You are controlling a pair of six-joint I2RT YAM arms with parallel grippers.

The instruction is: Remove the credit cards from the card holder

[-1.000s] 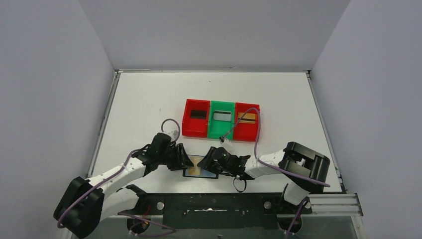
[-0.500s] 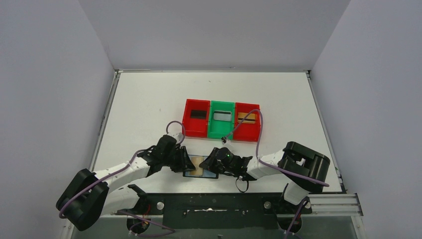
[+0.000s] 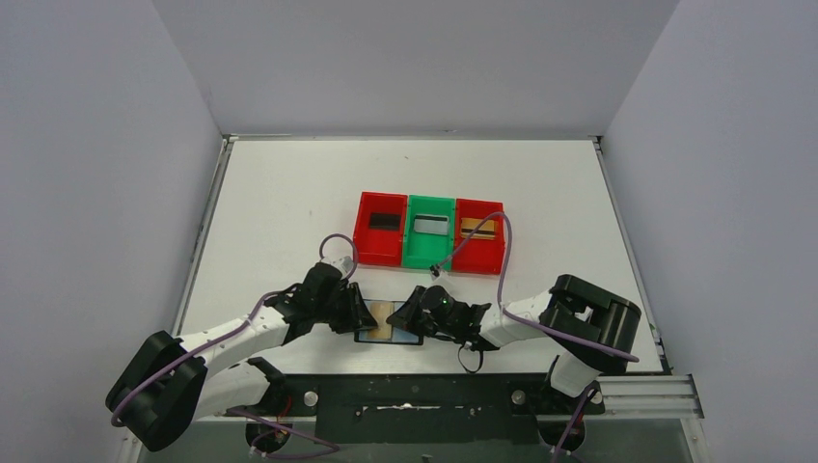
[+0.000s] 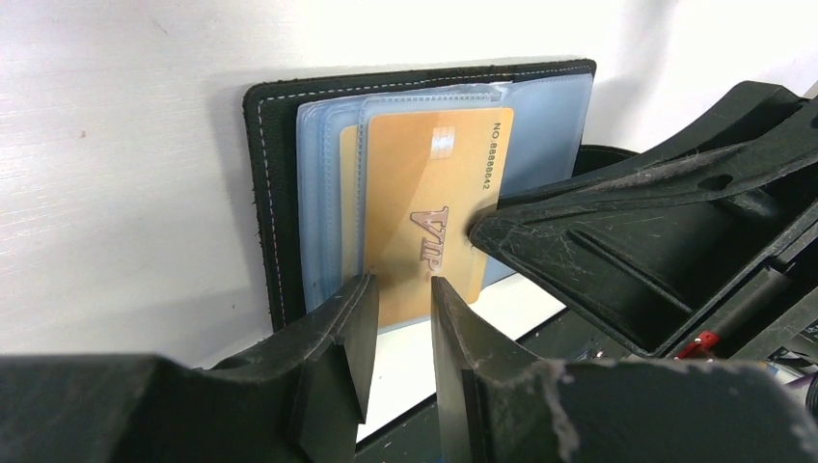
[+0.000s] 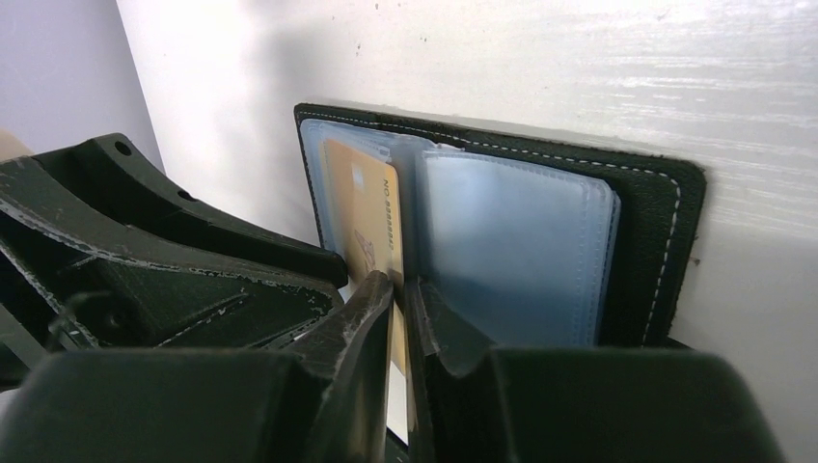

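Observation:
The black card holder (image 3: pixel 386 338) lies open near the table's front edge, its grey-blue pockets facing up (image 4: pixel 260 193) (image 5: pixel 656 241). A gold credit card (image 4: pixel 424 193) marked VIP sticks out of the left-hand pockets (image 3: pixel 382 313) (image 5: pixel 362 207). Behind it, the edge of another gold card (image 4: pixel 349 212) shows in a pocket. My right gripper (image 5: pixel 400 285) (image 3: pixel 400 318) is shut on the VIP card's edge. My left gripper (image 4: pixel 400 285) (image 3: pixel 367 316) is narrowly open, with its tips at the card's near end and nothing between them.
A red tray (image 3: pixel 362 241), a green tray (image 3: pixel 412 253) and another red tray (image 3: pixel 460 258) stand in a row behind the holder, each with a card in it. The black front rail (image 3: pixel 415 405) runs just below the holder.
The left arm has moved slightly right, already at the holder. Both grippers have narrowed. The gold card now stands out over the holder's left side.

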